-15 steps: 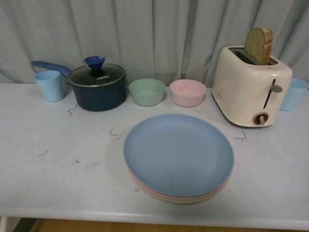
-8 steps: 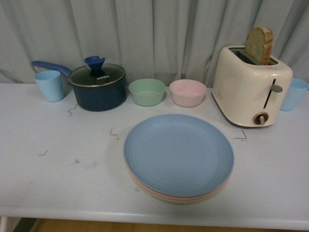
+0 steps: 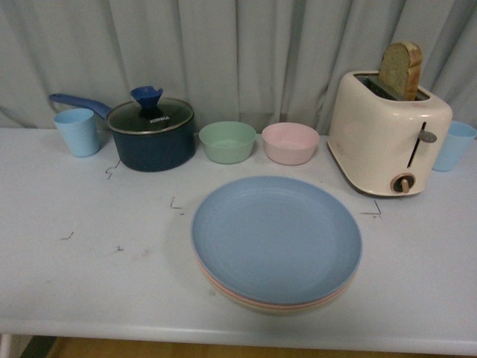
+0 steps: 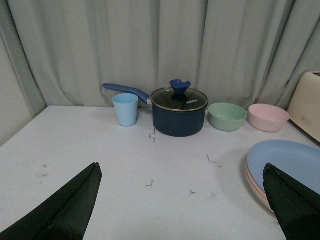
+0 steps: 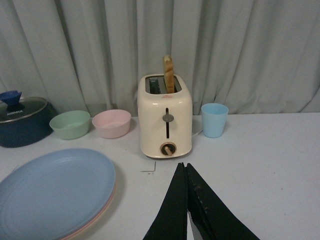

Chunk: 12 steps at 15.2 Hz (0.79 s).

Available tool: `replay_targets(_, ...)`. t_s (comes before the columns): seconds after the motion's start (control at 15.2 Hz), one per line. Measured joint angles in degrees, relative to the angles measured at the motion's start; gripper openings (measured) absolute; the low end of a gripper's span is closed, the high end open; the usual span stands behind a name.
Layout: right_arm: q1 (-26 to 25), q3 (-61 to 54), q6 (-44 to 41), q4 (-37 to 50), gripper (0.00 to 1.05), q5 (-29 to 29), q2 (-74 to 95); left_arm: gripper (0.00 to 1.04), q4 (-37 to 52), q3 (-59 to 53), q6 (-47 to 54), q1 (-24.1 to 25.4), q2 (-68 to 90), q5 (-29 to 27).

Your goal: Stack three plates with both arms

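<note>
Stack: the blue plate (image 3: 276, 237) lies on top, with a pink plate (image 3: 246, 298) rim and a beige plate (image 3: 279, 309) rim showing just under its near edge; all three sit in one pile on the table (image 3: 89, 276), in front of the bowls and beside the toaster (image 3: 387, 134).
Progress: by the look of it the stacking is done; the rims line up closely and nothing of the task seems left but to keep the arms clear.
Left gripper (image 4: 182, 205): fingers spread wide, holding nothing, well apart from the pile, which shows at the edge of its wrist view.
Right gripper (image 5: 187, 200): fingers pressed together with nothing between them, held well back from the toaster.
Arms in front view: neither appears, so their height above the table cannot be told.
Hidden: the lower two plates are covered but for thin rim slivers, so whether they sit flat and centred is a guess.
Cut off: the pile is clipped in both wrist views; the right cup (image 3: 455, 145) is half behind the toaster in the front view.
Hard to make out: small dark marks on the table (image 3: 175, 203), too small to identify.
Bystanders: pot (image 3: 149, 134), left cup (image 3: 77, 131), green bowl (image 3: 227, 142), pink bowl (image 3: 290, 143), untouched behind the pile.
</note>
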Motion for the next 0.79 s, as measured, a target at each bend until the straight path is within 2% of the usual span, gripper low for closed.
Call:
replay_targets(0.46,0.0,0.0,0.0,-6.67,0.02,0.02,-6.64,0.98,0.0,0.02,0.0,0.0,0.0,0.0)
replay_targets(0.53,0.0,0.02,-0.02,-17.0,0.02,-0.13,-15.04,0.98,0.0,0.0,0.0,0.0,0.0,-0.07)
replay_targets(0.59,-0.02,0.02,-0.04,-16.72,0.02,-0.13,-16.31,0.98,0.0,0.0,0.0,0.0,0.0,0.0)
replay_targets(0.72,-0.02,0.02,-0.04,-16.76,0.73,-0.13,-16.31,0.98,0.0,0.0,0.0,0.0,0.0,0.0)
replay_targets(0.79,0.0,0.02,-0.02,-16.76,0.99,-0.13,-16.31,0.98,0.0,0.0,0.0,0.0,0.0,0.0)
